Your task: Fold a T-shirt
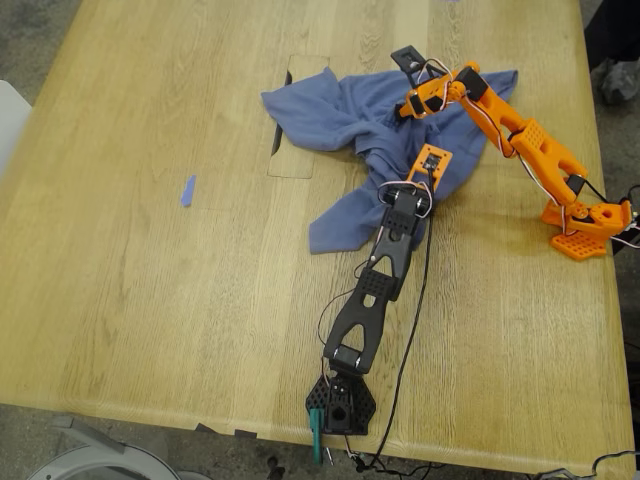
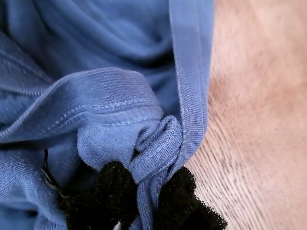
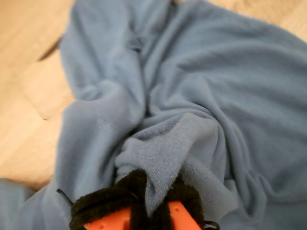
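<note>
Cloth fills most of what matters: in the exterior view the T-shirt (image 1: 360, 125) lies crumpled on the desk (image 1: 150, 250), bunched rather than spread, partly covering the rectangular cut-out panel (image 1: 298, 160) in the wood. A black arm reaches up to the shirt's lower middle, an orange arm bends over its far edge on the side away from the panel, and a small blue scrap (image 1: 187, 190) sits well apart on the panel's other side. In the first wrist view my first claw (image 2: 144, 191) is closed hard on a gathered fold of hem, its black padded fingers (image 2: 108, 184) pressed either side of the stitched edge, bare wood just beside; black plastic behind the pads suggests this is the black arm, though I judge that loosely. In the second wrist view my second claw (image 3: 146, 196) is likewise nipped shut on a ridge of fabric, black pads over orange plastic, with the rest of the shirt rumpled beyond and the panel's corner visible past it. Both grips seem chosen to pull the cloth taut between them, so the heap can be drawn flat before any fold; the folding itself looks barely begun. The risk, I'd guess, is pinching several layers at once and dragging the bundle instead of opening it.
</note>
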You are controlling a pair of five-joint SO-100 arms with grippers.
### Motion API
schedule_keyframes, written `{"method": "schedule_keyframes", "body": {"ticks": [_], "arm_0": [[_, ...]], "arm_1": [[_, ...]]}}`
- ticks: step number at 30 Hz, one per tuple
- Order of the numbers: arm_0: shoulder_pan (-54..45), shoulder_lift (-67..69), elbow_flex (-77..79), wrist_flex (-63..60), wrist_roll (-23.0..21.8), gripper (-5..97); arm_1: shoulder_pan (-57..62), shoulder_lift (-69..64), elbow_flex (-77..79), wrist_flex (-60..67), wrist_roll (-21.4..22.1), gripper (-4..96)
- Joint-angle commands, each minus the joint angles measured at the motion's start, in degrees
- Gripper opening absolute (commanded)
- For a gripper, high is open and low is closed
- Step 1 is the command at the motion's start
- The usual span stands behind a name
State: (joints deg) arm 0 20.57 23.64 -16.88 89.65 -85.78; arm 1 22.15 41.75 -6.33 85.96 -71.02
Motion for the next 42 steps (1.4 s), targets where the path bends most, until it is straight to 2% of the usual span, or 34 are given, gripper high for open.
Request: {"method": "schedule_keyframes", "body": {"ticks": [1,22,42], "arm_0": [[-1.6,15.4,-1.7,0.8,-0.1,0],[-7.0,36.8,0.4,4.6,0.4,0],[-12.2,50.7,4.3,-6.2,0.6,0]], "arm_1": [[-1.0,7.2,-1.1,-1.8,-0.3,0.3],[-3.4,22.6,-1.1,-7.7,-1.6,1.3],[-3.0,30.4,-1.1,-25.2,-2.8,1.8]]}}
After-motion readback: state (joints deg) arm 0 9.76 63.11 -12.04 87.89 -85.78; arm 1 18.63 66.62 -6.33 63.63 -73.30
